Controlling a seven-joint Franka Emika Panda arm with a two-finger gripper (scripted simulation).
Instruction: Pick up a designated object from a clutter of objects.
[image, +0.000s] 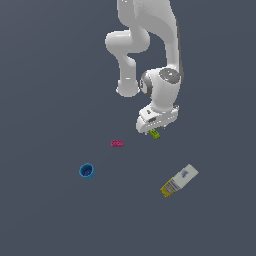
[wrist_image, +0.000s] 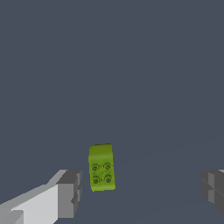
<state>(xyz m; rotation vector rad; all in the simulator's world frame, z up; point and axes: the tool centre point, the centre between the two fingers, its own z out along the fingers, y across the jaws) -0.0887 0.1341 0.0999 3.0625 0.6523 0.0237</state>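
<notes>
Plain dark grey-blue floor (image: 45, 65), even light.

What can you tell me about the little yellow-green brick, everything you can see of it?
The yellow-green brick is a tiny, plastic-looking toy block, longer than wide, with four round studs visible at one end. It lies flat on the dark grey floor, studs up, below the open gripper, between its fingers and nearer one of them, touching neither. In the exterior view it peeks out under the hand, apart from the other items.

Flat, even light (coarse, shadowless render)
</notes>
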